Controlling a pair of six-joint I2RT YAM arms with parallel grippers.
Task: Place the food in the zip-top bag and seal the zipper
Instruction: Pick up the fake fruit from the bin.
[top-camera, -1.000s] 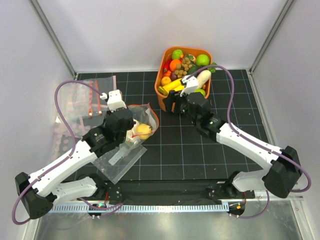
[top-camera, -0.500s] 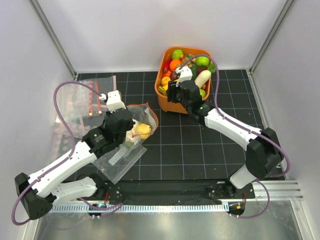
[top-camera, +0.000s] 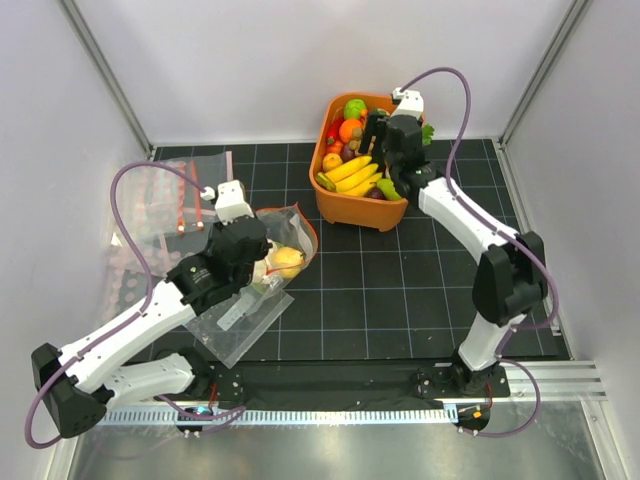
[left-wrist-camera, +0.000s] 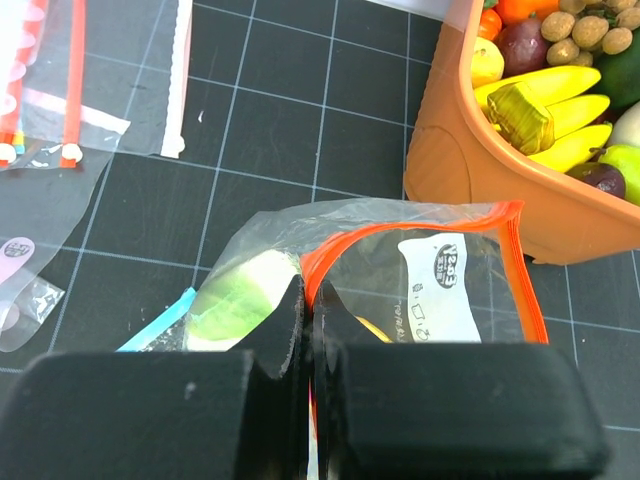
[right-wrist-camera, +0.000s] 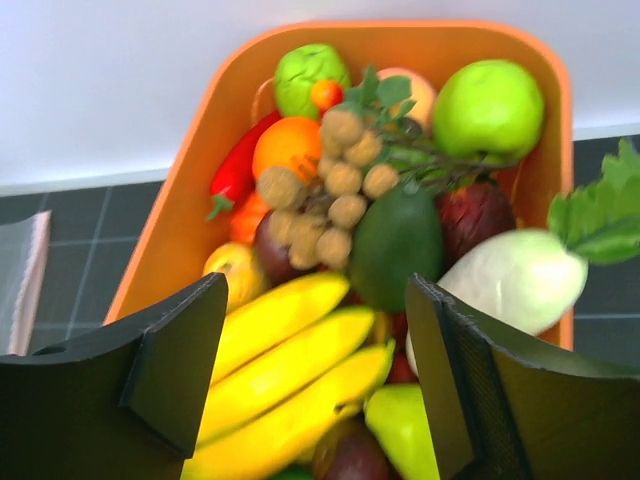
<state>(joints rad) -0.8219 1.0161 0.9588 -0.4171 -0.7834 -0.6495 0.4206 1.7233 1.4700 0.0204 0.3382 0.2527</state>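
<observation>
Gridded mat (top-camera: 400, 300), orange bin (top-camera: 350, 214) of fruit (top-camera: 350, 176)

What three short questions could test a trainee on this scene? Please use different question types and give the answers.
1. True or false: the right arm's jaws stand open above the orange bin.
2. The left arm's jaws are shut on which thing? A) a spoon handle B) the mouth of the zip-top bag, at its zipper C) a cup rim
3. Fill in: the fruit inside the bag is ____ in colour.
Key: 1 true; 2 B; 3 yellow.
</observation>
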